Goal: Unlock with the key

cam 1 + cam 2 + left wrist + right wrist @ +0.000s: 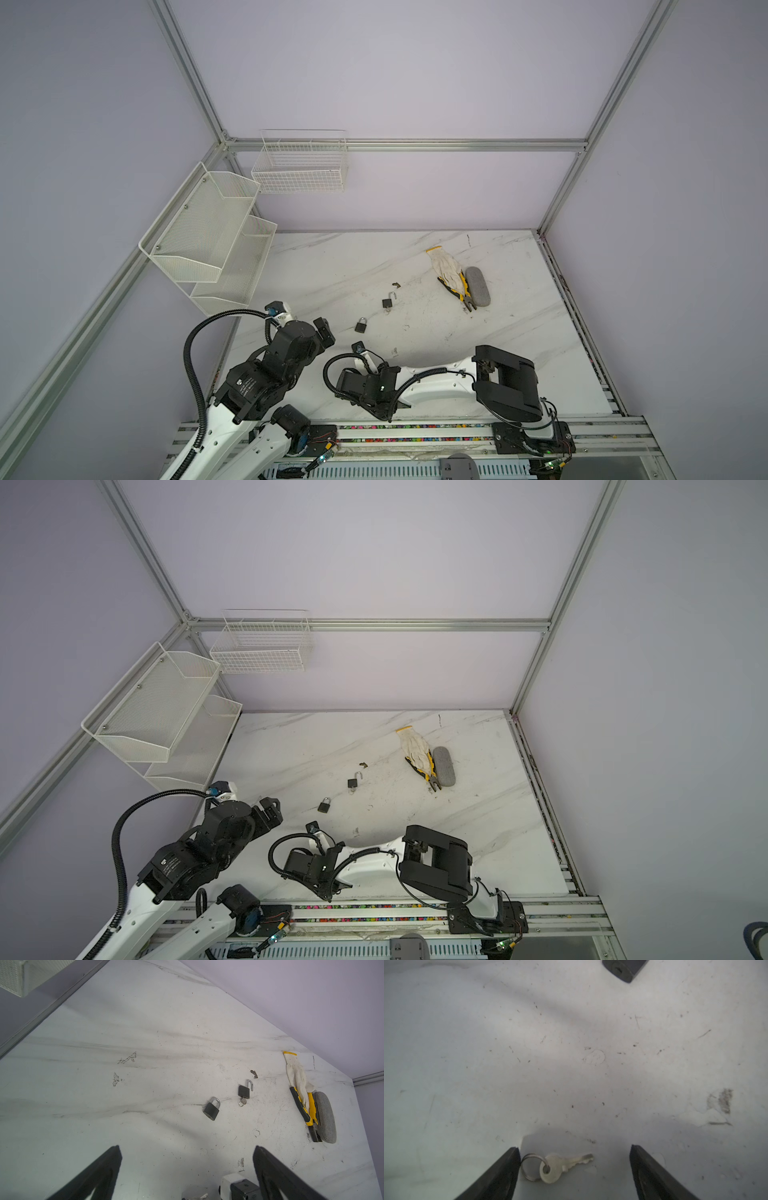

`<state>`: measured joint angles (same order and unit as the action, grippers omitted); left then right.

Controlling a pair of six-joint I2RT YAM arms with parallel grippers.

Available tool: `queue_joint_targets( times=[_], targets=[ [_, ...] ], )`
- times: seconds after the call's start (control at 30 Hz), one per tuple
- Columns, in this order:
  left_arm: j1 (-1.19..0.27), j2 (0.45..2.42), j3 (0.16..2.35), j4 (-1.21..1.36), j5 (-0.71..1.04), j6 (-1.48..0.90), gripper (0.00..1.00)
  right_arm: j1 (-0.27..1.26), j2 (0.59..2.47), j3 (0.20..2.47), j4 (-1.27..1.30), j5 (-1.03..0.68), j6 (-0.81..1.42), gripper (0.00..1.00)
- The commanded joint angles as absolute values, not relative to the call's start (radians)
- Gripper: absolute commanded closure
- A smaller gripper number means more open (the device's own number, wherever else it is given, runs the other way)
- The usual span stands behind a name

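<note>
Two padlocks [211, 1110] [244, 1092], two keys [560, 1167] [242, 1102]

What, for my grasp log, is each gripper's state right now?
Left gripper: open, empty.
Right gripper: open, straddling the loose key, not gripping it.

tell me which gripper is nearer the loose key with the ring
Right. The right gripper, open, straddles the key, which lies flat between its fingers. The left gripper, also open, hangs apart to the left, holding nothing.

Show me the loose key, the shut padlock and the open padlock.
loose key [555, 1171], right wrist view, on its round head.
shut padlock [211, 1111], left wrist view, on its dark body.
open padlock [243, 1092], left wrist view, on its dark body.
</note>
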<state>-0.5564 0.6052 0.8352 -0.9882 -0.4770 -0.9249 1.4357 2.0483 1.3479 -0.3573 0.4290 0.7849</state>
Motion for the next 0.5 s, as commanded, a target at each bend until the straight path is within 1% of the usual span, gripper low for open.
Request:
queue_joint_targets(
  times=[0.0, 0.17, 0.27, 0.47],
  targets=[
    [-0.552, 0.596, 0.803, -0.985, -0.502, -0.942, 0.0, 1.443, 2.025, 1.308, -0.43, 0.435, 0.799, 0.14],
    [-0.552, 0.6, 0.801, -0.973, -0.5, -0.948, 0.0, 1.443, 1.974, 1.26, -0.458, 0.418, 0.784, 0.14],
    [-0.552, 0.604, 0.801, -0.97, -0.496, -0.954, 0.0, 1.44, 1.93, 1.219, -0.456, 0.404, 0.785, 0.12],
    [-0.552, 0.613, 0.798, -0.958, -0.485, -0.954, 0.0, 1.392, 1.816, 1.107, -0.437, 0.388, 0.794, 0.11]
  ],
)
